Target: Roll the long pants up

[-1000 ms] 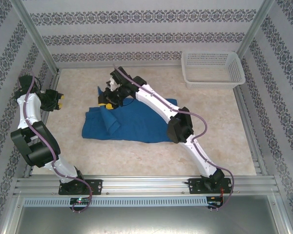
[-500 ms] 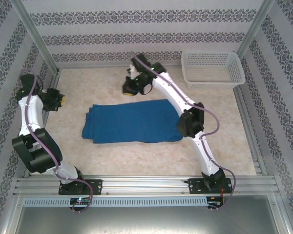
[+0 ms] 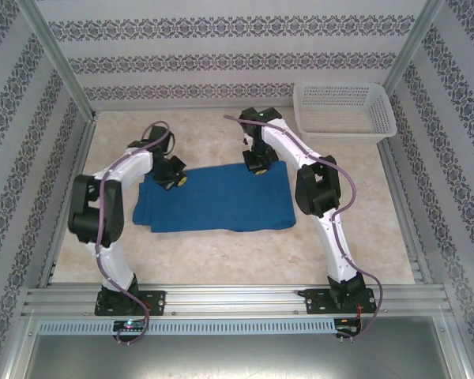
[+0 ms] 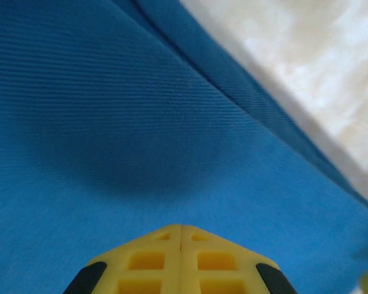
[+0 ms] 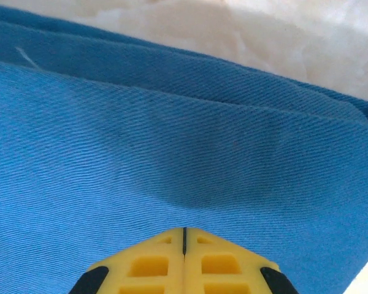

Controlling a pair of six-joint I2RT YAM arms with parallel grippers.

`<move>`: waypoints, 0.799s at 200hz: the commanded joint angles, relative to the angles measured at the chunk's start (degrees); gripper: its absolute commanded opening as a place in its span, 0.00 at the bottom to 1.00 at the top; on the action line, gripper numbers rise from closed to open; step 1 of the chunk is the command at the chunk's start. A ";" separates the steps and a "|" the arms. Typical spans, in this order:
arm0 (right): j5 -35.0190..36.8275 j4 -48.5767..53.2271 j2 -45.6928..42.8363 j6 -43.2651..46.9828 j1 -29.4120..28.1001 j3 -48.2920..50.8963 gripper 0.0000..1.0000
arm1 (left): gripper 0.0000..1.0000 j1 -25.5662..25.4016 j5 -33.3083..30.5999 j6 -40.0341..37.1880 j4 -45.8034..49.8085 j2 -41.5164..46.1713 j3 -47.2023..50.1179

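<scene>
Both arms now reach over the pants (image 3: 213, 201); left gripper (image 3: 172, 180) and right gripper (image 3: 261, 168) sit closed, empty, at the far edge. Pants lie folded flat, rolling not yet begun.

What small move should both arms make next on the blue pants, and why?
Probably open both. The left pincer and right pincer are shut on nothing above the far edge of the long pants, which lie flat, unrolled; open jaws could take that edge.
</scene>
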State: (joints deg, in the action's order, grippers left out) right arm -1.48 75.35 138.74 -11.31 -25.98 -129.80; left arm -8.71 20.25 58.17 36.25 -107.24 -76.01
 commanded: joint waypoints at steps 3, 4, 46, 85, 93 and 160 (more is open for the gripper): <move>3.43 -3.29 0.39 4.41 0.52 3.29 0.00 | 0.00 -0.74 -4.12 1.01 -1.88 -5.41 -3.70; 3.51 -3.37 0.39 4.43 0.55 3.53 0.00 | 0.00 -0.76 -4.14 0.95 -1.84 -5.73 -3.84; 3.72 -9.52 -3.51 4.47 0.10 16.36 0.00 | 0.00 -0.82 -6.23 -0.96 2.23 -16.11 -11.55; 4.40 -13.09 -9.99 3.12 -3.16 30.94 0.00 | 0.00 -0.73 -6.98 -2.45 5.19 -22.55 -21.29; 3.67 -13.97 -11.59 2.43 -4.37 33.95 0.00 | 0.00 -0.73 -6.95 -3.11 6.58 -24.49 -24.68; -5.00 -18.60 -18.08 -7.10 -19.72 42.86 0.00 | 0.00 -0.94 0.97 -1.34 4.36 -40.95 -49.57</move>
State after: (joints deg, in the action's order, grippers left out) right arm 0.12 53.43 120.27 -13.43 -40.12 -88.84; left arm -10.00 22.46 55.55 44.58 -140.31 -119.87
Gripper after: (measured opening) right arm 0.066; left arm 0.047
